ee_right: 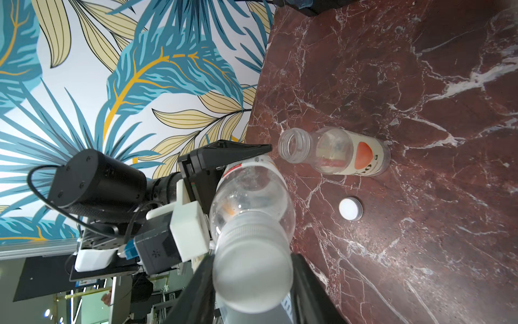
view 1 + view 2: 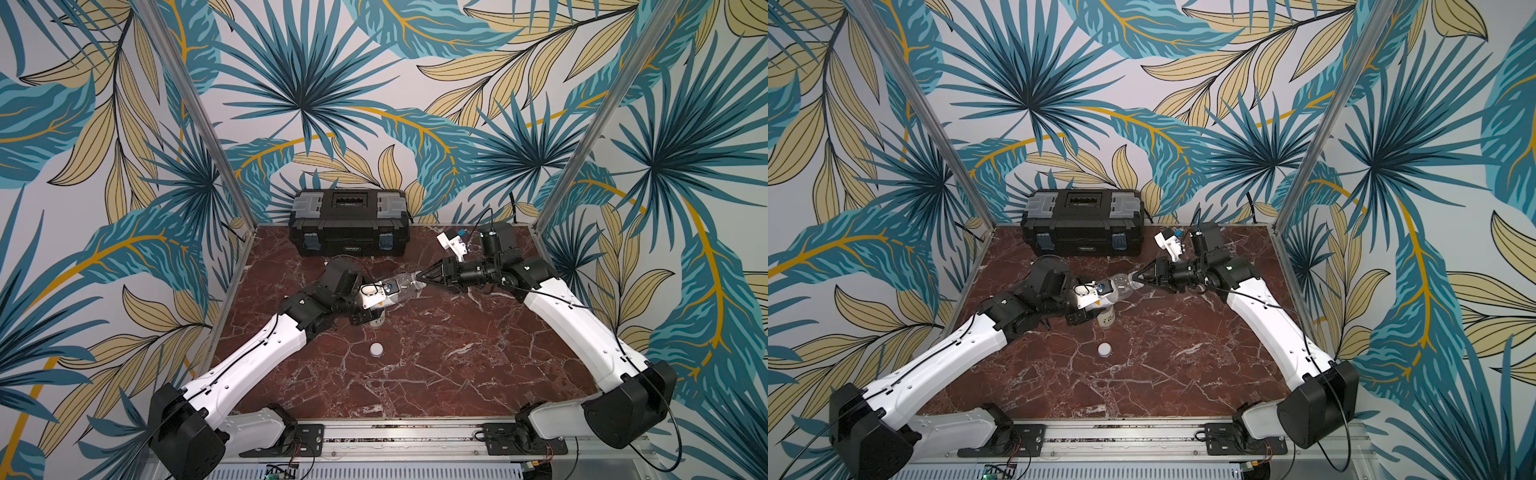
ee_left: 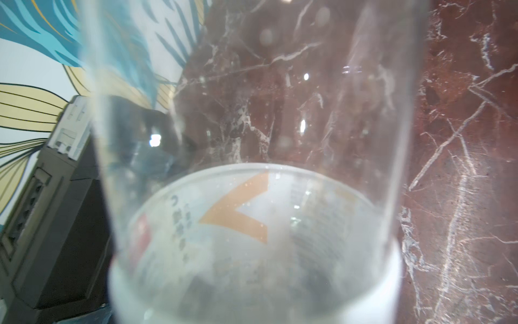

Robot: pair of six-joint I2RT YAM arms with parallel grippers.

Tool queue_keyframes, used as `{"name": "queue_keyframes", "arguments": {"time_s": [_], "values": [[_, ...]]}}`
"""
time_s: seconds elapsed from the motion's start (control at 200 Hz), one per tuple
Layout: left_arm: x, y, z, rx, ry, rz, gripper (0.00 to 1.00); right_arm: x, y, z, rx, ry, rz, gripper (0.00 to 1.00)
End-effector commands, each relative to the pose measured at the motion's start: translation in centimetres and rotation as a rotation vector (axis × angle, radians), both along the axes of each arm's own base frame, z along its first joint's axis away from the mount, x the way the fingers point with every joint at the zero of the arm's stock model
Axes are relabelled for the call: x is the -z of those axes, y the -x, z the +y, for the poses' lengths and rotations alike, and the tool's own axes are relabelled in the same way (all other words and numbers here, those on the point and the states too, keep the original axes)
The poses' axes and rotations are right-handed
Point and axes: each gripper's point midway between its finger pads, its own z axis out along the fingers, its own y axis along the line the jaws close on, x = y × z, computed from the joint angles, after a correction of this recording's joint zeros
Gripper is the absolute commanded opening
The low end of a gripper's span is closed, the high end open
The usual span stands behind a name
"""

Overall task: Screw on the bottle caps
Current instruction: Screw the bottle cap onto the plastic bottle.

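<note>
**Status: first cap being fitted, second untouched**

Your left gripper (image 2: 386,291) clamps the first bottle (image 1: 252,202) above the table (image 1: 420,252). Your right gripper (image 2: 420,281) is closed on the first cap (image 1: 252,276) at its neck. Outstanding: the open bottle (image 1: 336,151), upright, with the loose cap (image 1: 350,208) nearby.

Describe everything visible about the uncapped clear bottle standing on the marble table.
The small clear plastic bottle stands upright on the red marble table, resting on its base. Its wide threaded neck is open, with no cap. A white label with a round red-orange mark wraps its lower body; it looks empty. Nothing grips it. The loose round white cap lies on the table apart from it.
</note>
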Motion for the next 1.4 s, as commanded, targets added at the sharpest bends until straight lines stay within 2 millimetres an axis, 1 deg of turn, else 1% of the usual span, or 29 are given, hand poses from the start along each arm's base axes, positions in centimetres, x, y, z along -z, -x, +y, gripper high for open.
{"name": "queue_keyframes", "arguments": {"time_s": [0.0, 0.065, 0.14, 0.356, 0.481, 0.681, 0.877, 1.062, 1.127, 1.167, 1.287, 1.398], "values": [[-12.2, 2.3, -6.3, 0.249, 0.349, -0.353, 0.0, 2.6, 0.1, 2.0, 0.017, -0.031, 0.158, 0.12], [-12.4, 2.3, -6.3, 0.238, 0.353, -0.371, 0.0, 2.7, 0.2, 2.3, 0.022, -0.039, 0.179, 0.11], [-12.6, 2.2, -6.4, 0.223, 0.344, -0.403, 0.0, 3.2, 0.2, 2.3, 0.027, -0.023, 0.204, 0.1], [-11.8, 1.6, -6.7, 0.182, 0.253, -0.469, 0.0, 4.3, 0.1, 2.3, 0.039, 0.014, 0.246, 0.1], [-11.7, 1.7, -7.0, 0.173, 0.244, -0.5, 0.0, 4.5, -0.5, 2.8, 0.059, -0.017, 0.266, 0.1], [-12.3, 1.9, -7.2, 0.149, 0.287, -0.553, 0.0, 3.8, -1.9, 3.4, 0.104, -0.091, 0.264, 0.1], [-12.8, 1.9, -7.3, 0.119, 0.303, -0.602, 0.0, 3.5, -2.1, 3.5, 0.102, -0.096, 0.265, 0.11], [-13.2, 2.3, -7.5, 0.115, 0.299, -0.615, 0.0, 2.6, -1.8, 3.3, 0.075, -0.06, 0.222, 0.12], [-13.5, 2.5, -7.4, 0.112, 0.306, -0.616, 0.0, 2.1, -1.4, 3.0, 0.059, -0.029, 0.192, 0.13], [-13.7, 2.7, -7.3, 0.114, 0.312, -0.615, 0.0, 1.8, -1.2, 2.9, 0.049, -0.019, 0.177, 0.14], [-14.3, 3.2, -7.5, 0.125, 0.318, -0.615, 0.0, 0.5, -0.8, 2.7, 0.04, -0.028, 0.142, 0.15], [-14.1, 3.1, -7.6, 0.124, 0.311, -0.607, 0.0, 0.5, -0.7, 2.3, 0.05, -0.02, 0.129, 0.15]]}}
